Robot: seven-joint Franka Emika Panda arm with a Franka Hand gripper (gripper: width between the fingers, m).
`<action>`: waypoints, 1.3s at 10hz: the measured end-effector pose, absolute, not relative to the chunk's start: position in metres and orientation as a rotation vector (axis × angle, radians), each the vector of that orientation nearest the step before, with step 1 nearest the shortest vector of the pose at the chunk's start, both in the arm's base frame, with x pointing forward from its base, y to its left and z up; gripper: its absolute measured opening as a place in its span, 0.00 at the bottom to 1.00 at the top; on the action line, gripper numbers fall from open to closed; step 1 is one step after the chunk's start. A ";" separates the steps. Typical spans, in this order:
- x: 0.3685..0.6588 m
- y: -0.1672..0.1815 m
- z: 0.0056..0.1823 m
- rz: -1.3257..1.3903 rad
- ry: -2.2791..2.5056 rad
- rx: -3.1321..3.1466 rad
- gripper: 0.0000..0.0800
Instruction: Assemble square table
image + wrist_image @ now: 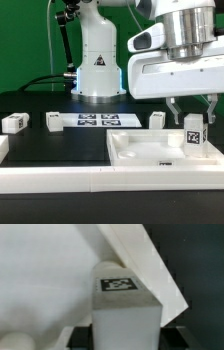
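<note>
Your end effector (193, 114) gripped leg (194, 132), jaws partly shut on it. Leg hung straight below, long axis up-down, over square table slab (140, 152), near corner on exterior view's right

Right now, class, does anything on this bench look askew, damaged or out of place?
Nothing stands out. The gripper holds one leg upright by the table top's rim; three other legs sit loose on the bench.
</note>
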State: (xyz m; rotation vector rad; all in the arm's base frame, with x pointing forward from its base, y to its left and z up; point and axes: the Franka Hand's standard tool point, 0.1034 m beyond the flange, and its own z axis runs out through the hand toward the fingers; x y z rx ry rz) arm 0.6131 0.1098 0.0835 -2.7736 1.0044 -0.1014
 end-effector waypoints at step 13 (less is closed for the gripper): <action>0.613 0.109 0.083 0.009 1.585 -2.436 0.47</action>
